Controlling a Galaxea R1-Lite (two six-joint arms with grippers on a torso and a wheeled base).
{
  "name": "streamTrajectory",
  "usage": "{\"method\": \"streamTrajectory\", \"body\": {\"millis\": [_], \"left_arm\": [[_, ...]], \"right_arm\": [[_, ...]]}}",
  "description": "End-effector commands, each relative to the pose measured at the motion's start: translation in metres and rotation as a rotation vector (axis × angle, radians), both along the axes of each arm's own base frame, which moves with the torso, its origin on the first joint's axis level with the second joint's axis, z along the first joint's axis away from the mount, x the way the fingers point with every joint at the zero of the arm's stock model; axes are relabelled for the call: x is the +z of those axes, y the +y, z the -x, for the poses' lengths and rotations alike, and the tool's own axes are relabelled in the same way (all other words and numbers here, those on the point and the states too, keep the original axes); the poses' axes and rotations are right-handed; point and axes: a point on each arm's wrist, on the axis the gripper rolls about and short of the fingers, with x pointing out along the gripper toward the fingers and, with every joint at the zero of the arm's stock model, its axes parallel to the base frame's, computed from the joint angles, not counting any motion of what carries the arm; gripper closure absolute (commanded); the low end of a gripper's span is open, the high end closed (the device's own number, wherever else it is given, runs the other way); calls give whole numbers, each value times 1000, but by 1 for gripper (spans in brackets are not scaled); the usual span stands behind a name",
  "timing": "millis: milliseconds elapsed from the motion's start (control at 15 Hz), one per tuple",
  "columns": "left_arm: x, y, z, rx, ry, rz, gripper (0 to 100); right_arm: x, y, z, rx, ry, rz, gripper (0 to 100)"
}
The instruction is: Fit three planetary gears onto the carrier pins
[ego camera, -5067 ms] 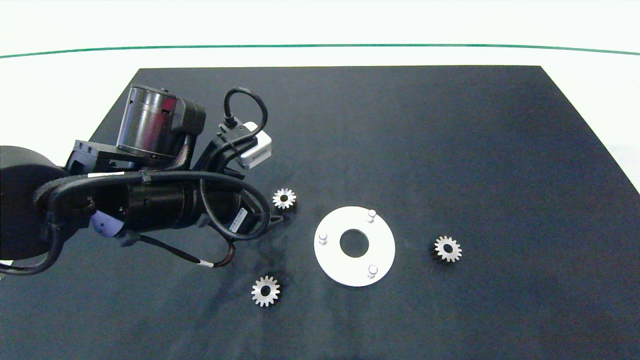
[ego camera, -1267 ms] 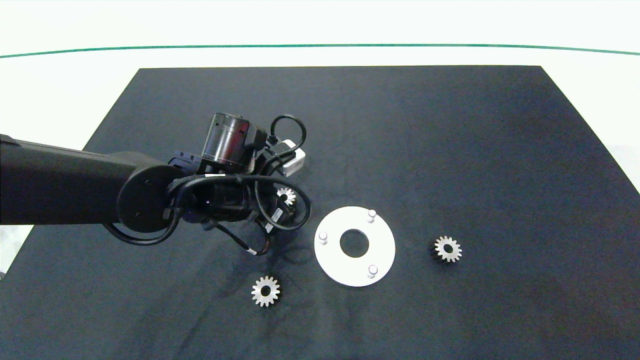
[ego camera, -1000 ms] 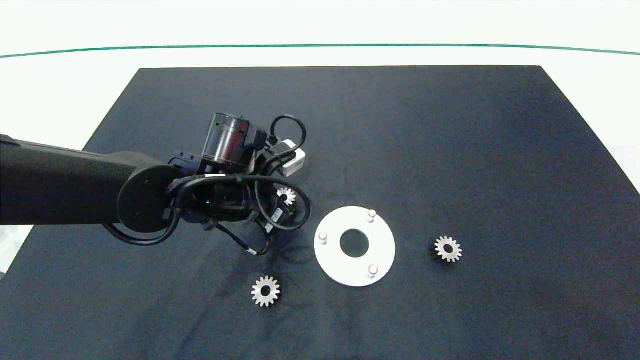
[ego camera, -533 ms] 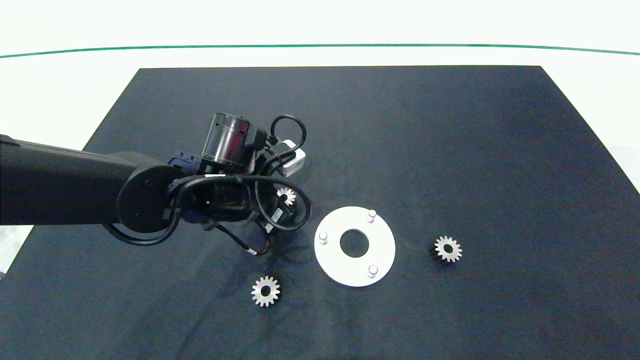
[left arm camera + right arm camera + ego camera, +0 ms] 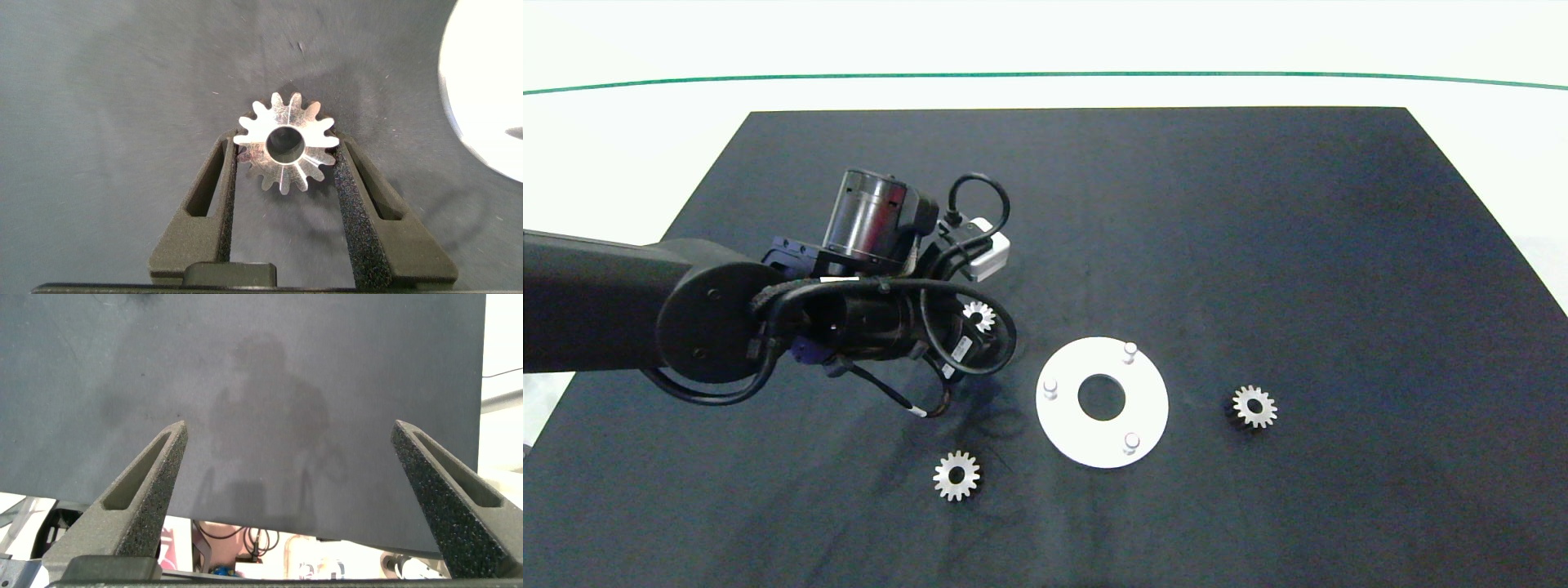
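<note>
Lifted off the mat [image 5: 1258,245], one planetary gear [image 5: 286,152] rides clamped in the left pincer [image 5: 284,167] (right pincer [image 5: 286,469] apart).

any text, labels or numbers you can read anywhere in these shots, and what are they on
No text can be read in any view.
A small white label on the left arm's cable: print too small to read.
The gear held in the left gripper, the white disc and the black mat carry no markings.
The right gripper view shows none either.
</note>
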Motion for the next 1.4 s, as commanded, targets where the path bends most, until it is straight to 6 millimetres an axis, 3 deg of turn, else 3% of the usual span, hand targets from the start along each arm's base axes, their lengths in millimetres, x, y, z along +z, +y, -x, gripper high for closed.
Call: {"method": "streamTrajectory", "body": {"millis": [67, 267, 400, 533, 800, 1400], "left_arm": [[22, 10, 27, -10, -21, 23, 100], [38, 8, 69, -75, -10, 43, 100], [38, -1, 88, -91, -3, 20, 100], [30, -11, 91, -103, 13, -8, 100], [12, -28, 76, -85, 18, -38, 100], [14, -47, 80, -99, -8, -37, 100]], "right_arm": [[-1, 0, 0, 0, 1, 1, 0], [-1, 0, 1, 0, 0, 1, 0], [-1, 0, 2, -1, -6, 1, 0], [-1, 0, 3, -1, -14, 0, 0], [0, 0, 3, -2, -14, 2, 0], [1, 0, 3, 2, -22, 6, 0]]}}
